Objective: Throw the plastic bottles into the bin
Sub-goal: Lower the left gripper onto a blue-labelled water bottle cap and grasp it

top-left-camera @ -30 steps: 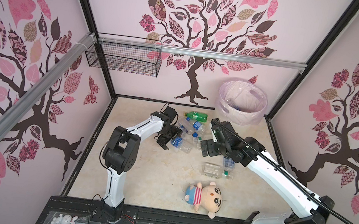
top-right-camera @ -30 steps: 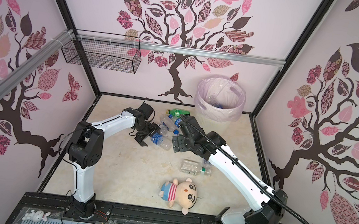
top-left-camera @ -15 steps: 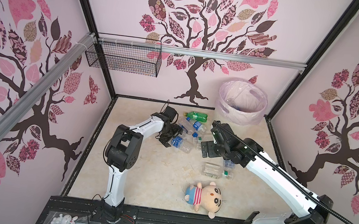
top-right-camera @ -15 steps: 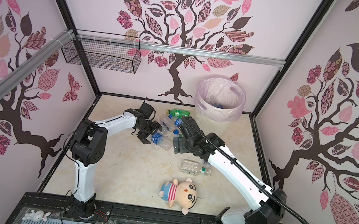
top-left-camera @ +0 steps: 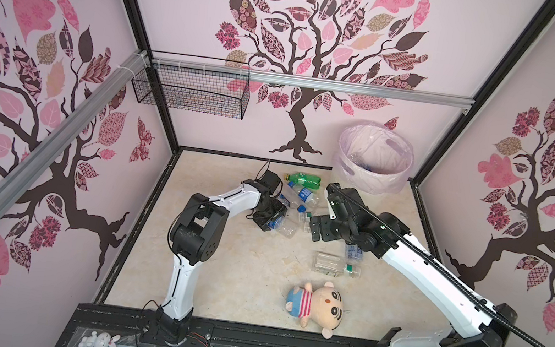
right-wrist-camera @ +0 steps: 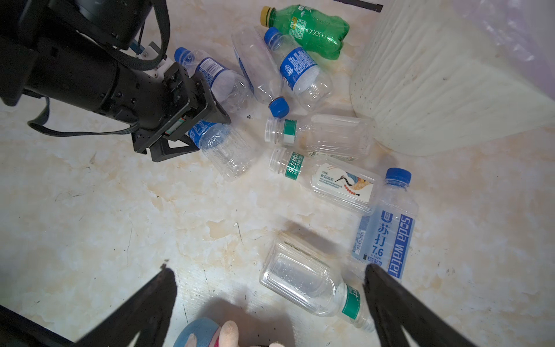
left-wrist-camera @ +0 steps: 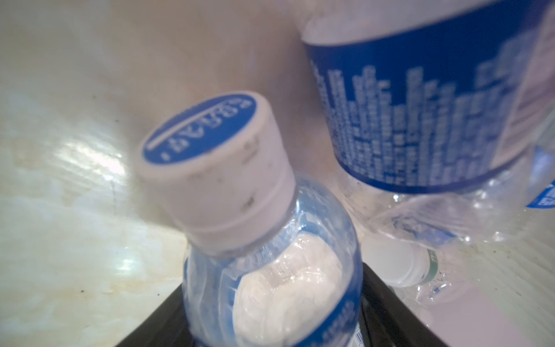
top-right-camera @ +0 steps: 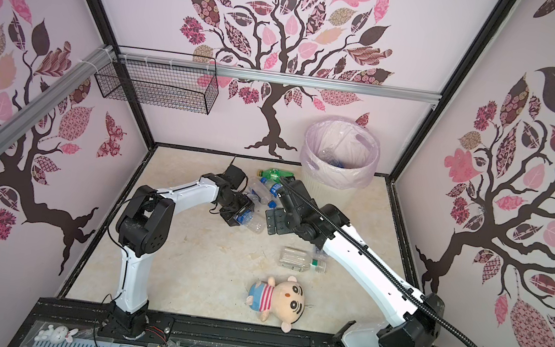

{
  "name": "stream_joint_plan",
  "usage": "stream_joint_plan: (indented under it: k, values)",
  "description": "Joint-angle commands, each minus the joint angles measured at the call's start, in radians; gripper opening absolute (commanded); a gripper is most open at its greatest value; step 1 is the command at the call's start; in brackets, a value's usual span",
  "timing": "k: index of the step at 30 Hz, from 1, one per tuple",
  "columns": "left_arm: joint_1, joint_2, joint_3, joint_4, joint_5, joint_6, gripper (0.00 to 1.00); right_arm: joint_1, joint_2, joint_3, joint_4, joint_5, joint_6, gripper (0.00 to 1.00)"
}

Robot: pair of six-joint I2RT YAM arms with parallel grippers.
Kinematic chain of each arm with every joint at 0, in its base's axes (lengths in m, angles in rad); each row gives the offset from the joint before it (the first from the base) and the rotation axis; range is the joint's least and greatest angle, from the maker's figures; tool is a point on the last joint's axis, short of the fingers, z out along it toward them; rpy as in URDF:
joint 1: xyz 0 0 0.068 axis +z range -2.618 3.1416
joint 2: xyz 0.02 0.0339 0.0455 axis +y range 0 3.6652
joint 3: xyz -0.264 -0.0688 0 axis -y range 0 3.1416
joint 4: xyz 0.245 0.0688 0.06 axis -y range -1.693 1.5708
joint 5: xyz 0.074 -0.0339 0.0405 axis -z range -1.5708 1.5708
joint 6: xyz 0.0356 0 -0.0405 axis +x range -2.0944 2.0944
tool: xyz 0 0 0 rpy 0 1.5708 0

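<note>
Blue-labelled bottle (right-wrist-camera: 228,150) between jaws of outstretched left end effector (right-wrist-camera: 208,133), clamp uncertain; right end effector (right-wrist-camera: 267,270) splayed, empty.

The cream ribbed bin (top-right-camera: 336,194), lined in pale pink, stands upright in the one o'clock corner with a few bottles inside. At its eight o'clock a huddle of clear blue-labelled bottles (top-left-camera: 304,196) lies flat, with a green bottle (top-left-camera: 303,179) at their twelve. One clear, green-banded bottle (top-left-camera: 331,264) lies at their five.

Bright even light; bottle (left-wrist-camera: 270,285) blurred close-up; wide-angle edge distortion.
</note>
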Motion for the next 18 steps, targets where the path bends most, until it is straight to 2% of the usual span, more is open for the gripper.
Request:
stream_joint_plan:
  k: [1, 9, 13, 18]
  values:
    - [0.0, 0.002, -0.028, 0.008, -0.018, 0.043, 0.71, 0.0, 0.009, 0.027, -0.005, 0.014, -0.027, 1.0]
    - [0.0, -0.026, -0.093, 0.022, -0.012, 0.085, 0.61, -0.001, -0.011, -0.013, 0.022, -0.01, -0.035, 1.0]
    - [0.0, -0.048, -0.079, 0.002, -0.021, 0.148, 0.57, -0.004, -0.008, -0.035, 0.04, -0.01, -0.03, 0.99]
    - [-0.001, -0.097, -0.064, -0.031, -0.006, 0.226, 0.55, -0.005, -0.009, -0.039, 0.064, -0.068, 0.021, 0.99]
